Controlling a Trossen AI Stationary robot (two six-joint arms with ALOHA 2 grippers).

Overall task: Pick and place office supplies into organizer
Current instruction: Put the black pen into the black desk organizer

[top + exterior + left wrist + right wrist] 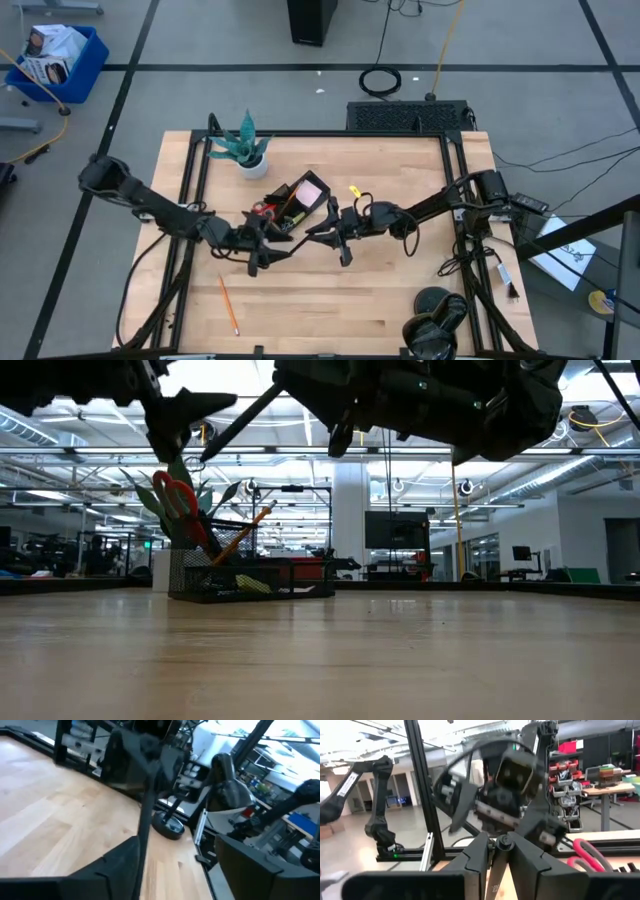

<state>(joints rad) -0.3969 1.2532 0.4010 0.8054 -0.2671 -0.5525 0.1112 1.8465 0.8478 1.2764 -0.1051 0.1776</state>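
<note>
L pincer (260, 250) high over mid desk (400, 300), jaws wide; pen (240, 418) passes between them, seemingly untouched. L arm stretched in from the left edge, wrist tilted. Pencil (228, 306) lies loose on the desk nearer the front. Organizer (300, 200) just behind both pincers, scissors already in it. R pincer (336, 238) narrow, pinching the pen's end; R arm reaches in flat. Pen: light, stiff, slick, prob. swings if held at the end, so grip mid-shaft.

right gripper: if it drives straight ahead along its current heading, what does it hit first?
Most likely the left gripper: it faces the right gripper head-on, with open fingers, over the table's middle. The gap between them is hard to judge.
</note>
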